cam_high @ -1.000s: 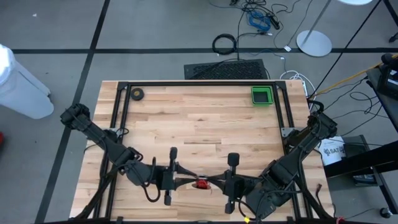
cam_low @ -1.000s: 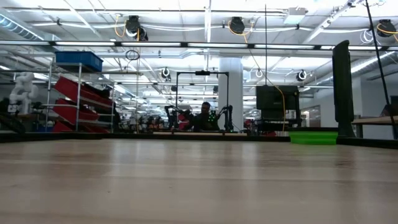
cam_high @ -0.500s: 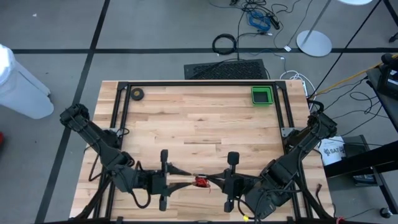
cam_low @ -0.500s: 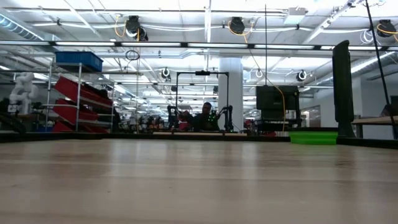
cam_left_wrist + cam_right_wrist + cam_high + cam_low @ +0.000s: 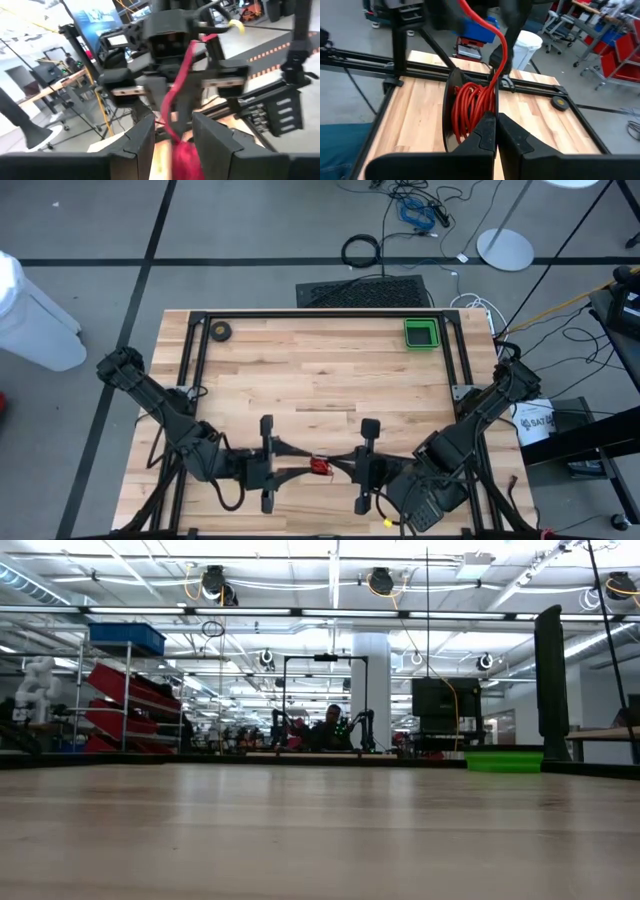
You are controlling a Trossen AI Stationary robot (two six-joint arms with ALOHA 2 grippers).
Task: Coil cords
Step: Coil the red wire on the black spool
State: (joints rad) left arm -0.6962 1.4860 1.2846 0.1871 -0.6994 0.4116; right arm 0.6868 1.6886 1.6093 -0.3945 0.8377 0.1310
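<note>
At the table's (image 5: pixel 320 370) near edge the two arms face each other across a small gap. The left gripper (image 5: pixel 292 472) sits on the left of that gap with its fingers (image 5: pixel 141 142) parted, a clear space between them in its own wrist view. A red strand runs up through this space, touching neither finger as far as I can tell, so this gripper looks to have let go.

Between the two grippers lies the cord (image 5: pixel 320 467), a small bundle of red wire. In the right wrist view it (image 5: pixel 470 107) shows as many red loops gathered side by side, with one loose tail curving up and away toward the opposite arm.

The right gripper (image 5: pixel 345 468) is just right of the bundle, its fingers (image 5: pixel 487 132) pressed together; the loops meet their tips, so I judge it pinches the coil.

Most of the wire looks wound already. What seems left is to take in the loose tail and put the coil down.

Far across the table stand a dark tape roll (image 5: pixel 220 331) at the left and a green tray (image 5: pixel 421 334) at the right.
</note>
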